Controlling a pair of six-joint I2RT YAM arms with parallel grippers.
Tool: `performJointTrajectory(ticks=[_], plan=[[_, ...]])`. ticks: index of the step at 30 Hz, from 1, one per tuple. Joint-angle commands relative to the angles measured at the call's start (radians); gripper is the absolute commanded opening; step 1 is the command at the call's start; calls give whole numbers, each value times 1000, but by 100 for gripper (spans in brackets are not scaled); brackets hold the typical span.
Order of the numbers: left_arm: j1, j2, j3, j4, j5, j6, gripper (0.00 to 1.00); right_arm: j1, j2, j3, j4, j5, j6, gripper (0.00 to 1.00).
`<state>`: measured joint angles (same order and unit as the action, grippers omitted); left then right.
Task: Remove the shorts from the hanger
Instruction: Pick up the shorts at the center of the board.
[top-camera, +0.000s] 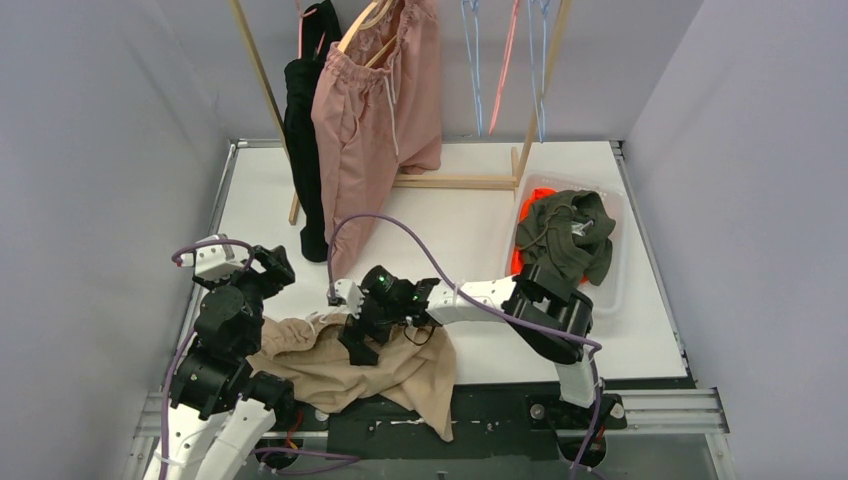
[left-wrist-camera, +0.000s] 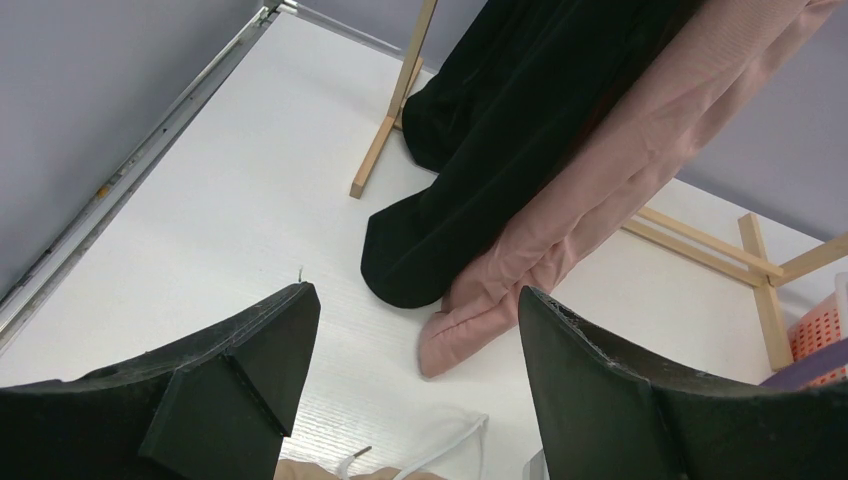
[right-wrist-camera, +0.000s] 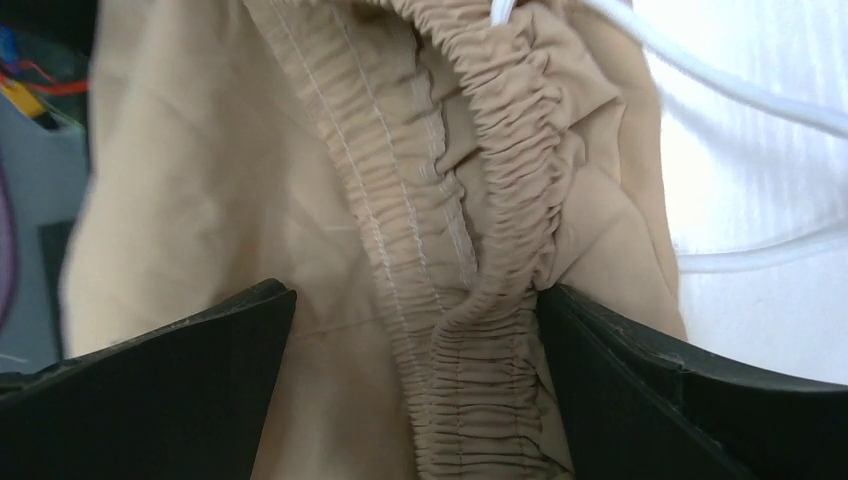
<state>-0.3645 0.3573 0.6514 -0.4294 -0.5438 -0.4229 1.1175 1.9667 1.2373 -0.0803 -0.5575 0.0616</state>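
**A:** Why are the beige shorts (top-camera: 385, 372) heaped at the near edge of the counter (top-camera: 470, 235)?

**B:** They look to be off their hanger and set down there, between the two arms. The right claw (right-wrist-camera: 415, 330) hangs just over them with its jaws wide apart and the gathered waistband (right-wrist-camera: 500, 150) between them. Nothing is pinched. Whether it is about to take hold or has let go, the views don't say.

**A:** And the left claw (left-wrist-camera: 415, 330)?

**B:** It is also spread and empty. It is raised above the bare counter and aimed at the wooden rack (top-camera: 460, 182), probably so it is ready for the next garment.

**A:** Which way do the beige shorts lie?

**B:** The waist end is up by the right claw and the legs fan out toward the near right, so their length runs slantwise along the front edge. One corner droops over the edge. The white drawstring (right-wrist-camera: 740, 90) trails off onto the counter.

**A:** What's left to do?

**B:** The pink shorts (top-camera: 370, 130) are on a wooden hanger (top-camera: 362, 28), beside a black garment (top-camera: 305, 130). They hang waist up and legs straight down, so their long axis is upright, and the leg ends rest on the counter. The olive shorts (top-camera: 570, 235) and the orange pair (top-camera: 530, 195) sit bunched in the bin (top-camera: 612, 292) at the right, right beside the rack. That seems to be where finished ones are put.
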Motion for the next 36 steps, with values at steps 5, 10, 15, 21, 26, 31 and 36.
performJointTrajectory(ticks=[5, 10, 15, 21, 26, 31, 36], plan=[[9, -8, 10, 57, 14, 18, 73, 73, 0, -56, 44, 381, -191, 98], [9, -9, 10, 58, 16, 18, 73, 98, 36, -103, 137, 677, -202, 85], [8, -9, 10, 60, 16, 19, 73, 73, -62, -237, 340, 784, -135, 41], [8, -9, 10, 60, 17, 19, 73, 73, -242, -322, 412, 996, -93, 0], [8, -9, 10, 60, 19, 19, 73, 74, -422, -307, 337, 1162, -32, 0], [7, -11, 10, 61, 25, 19, 73, 74, -653, -307, 299, 1225, -12, 0], [7, -14, 10, 61, 26, 20, 73, 78, -852, -335, 242, 1147, -12, 0]])
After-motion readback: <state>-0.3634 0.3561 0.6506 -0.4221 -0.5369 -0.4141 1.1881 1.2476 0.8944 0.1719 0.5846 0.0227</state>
